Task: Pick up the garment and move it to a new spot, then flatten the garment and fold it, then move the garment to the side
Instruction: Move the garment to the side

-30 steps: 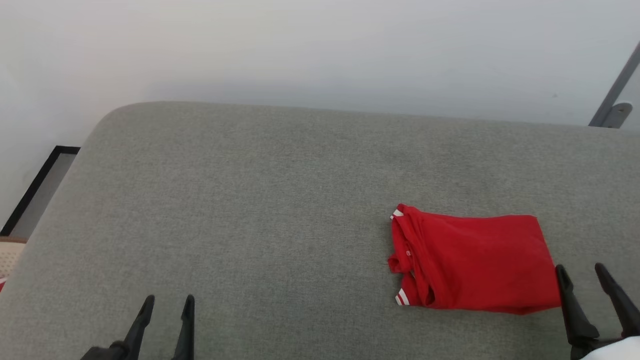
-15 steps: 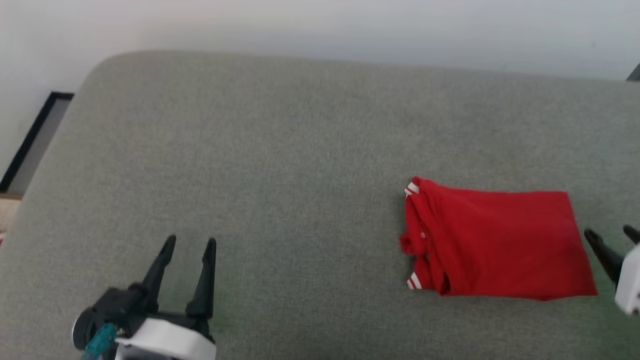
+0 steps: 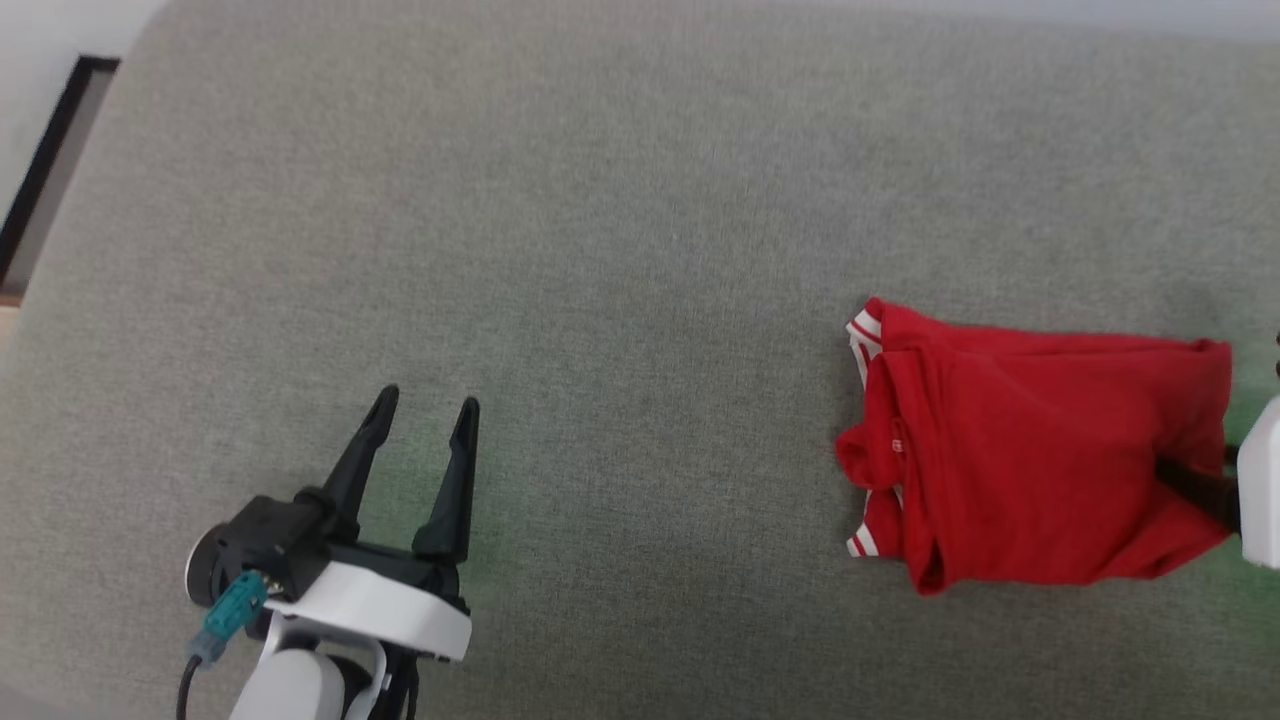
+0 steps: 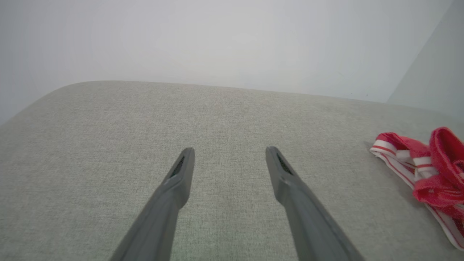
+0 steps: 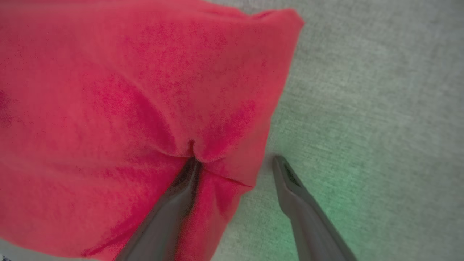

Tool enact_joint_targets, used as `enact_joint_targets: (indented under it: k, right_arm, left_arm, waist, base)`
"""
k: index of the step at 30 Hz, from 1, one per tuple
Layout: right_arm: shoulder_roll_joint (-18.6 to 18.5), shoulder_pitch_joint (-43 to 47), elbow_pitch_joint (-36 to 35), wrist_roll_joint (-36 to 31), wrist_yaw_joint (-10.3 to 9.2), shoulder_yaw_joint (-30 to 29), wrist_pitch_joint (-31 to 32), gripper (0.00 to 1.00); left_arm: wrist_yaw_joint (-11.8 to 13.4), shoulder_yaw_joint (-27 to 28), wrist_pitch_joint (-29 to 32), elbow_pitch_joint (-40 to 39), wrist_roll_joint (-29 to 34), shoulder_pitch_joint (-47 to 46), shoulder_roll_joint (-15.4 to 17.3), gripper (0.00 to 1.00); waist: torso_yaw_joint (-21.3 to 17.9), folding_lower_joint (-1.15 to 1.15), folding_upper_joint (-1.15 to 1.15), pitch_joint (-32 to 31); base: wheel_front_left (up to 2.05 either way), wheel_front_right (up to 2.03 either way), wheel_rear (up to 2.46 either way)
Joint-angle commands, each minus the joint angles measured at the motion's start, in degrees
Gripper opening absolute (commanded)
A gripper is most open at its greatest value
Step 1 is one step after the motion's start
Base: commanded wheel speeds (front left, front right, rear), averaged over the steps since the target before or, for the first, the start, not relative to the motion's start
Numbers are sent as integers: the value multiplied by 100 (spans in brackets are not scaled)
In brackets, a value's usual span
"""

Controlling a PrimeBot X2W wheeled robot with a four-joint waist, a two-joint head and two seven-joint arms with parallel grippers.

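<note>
The garment (image 3: pixel 1040 450), a bright red shirt with striped trim at its left end, lies folded on the right of the grey cushion (image 3: pixel 620 250). My right gripper (image 5: pixel 235 161) is open and straddles the garment's right edge. One of its fingers (image 3: pixel 1195 487) presses into the red fabric (image 5: pixel 127 90) and dents it. The other rests over bare cushion beside the cloth. My left gripper (image 3: pixel 425 405) stands open and holds nothing, far to the left of the garment. In the left wrist view the left gripper (image 4: pixel 229 150) points across the cushion, with the garment's striped trim (image 4: pixel 417 163) at the right.
The grey cushion's rounded back-left corner meets a pale wall (image 4: pixel 217 36). A black-framed panel (image 3: pixel 45 170) stands past the cushion's left edge. Bare cushion stretches between the left gripper and the garment.
The head camera has tilted down. My right gripper has moved from beside the garment onto its right edge, wrinkling the cloth. The left gripper has come further forward.
</note>
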Motion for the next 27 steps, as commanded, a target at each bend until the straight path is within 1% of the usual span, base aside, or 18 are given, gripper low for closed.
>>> enact_joint_targets:
  k: [1,2,3,4,5,8,11,15,18,23,27]
  right_arm:
    - [164,-17,96,1,0,240,117,100]
    - [192,-42,105,15,0,305,167,93]
    - [212,-55,92,31,0,381,188,44]
    - [225,-75,85,37,0,434,194,26]
    - [232,-91,87,34,0,470,186,0]
    - [242,-100,99,43,-1,498,138,0]
    - [190,-180,84,12,-10,377,-110,0]
    - [108,-138,-88,53,-16,23,-563,0]
    - [-67,-37,-330,-14,-16,-198,-884,0]
    - [-91,100,-633,-16,-2,-602,-1225,0]
    - [-110,152,-599,-74,-1,-966,-1440,0]
  left_arm:
    - [5,-18,-29,24,-47,-159,25,100]
    - [5,-24,-29,32,-58,-198,24,100]
    - [5,-28,-29,30,-64,-231,17,100]
    - [5,-35,-29,33,-63,-258,9,100]
    - [5,-44,-29,42,-60,-286,7,100]
    - [5,-32,-29,53,-61,-337,25,100]
    - [5,-35,-28,75,-61,-353,55,100]
    - [5,-11,-29,21,-41,-347,125,100]
    - [5,-6,-29,-54,-26,-377,206,100]
    - [5,30,-29,-217,22,-483,447,100]
    - [5,-29,-29,-379,63,-685,670,100]
  waist:
    - [44,0,0,224]
    - [45,0,0,272]
    - [44,0,0,313]
    - [42,0,0,348]
    - [33,0,0,375]
    - [-2,0,0,400]
    - [-105,0,0,383]
    - [-322,0,0,325]
    - [-572,0,0,347]
    - [-1134,0,0,500]
    - [-1573,0,0,761]
  base:
    - [0,0,0]
    - [0,0,0]
    - [0,0,0]
    - [0,0,0]
    - [0,0,0]
    - [0,0,0]
    - [0,0,0]
    - [0,0,0]
    - [0,0,0]
    - [0,0,0]
    - [0,0,0]
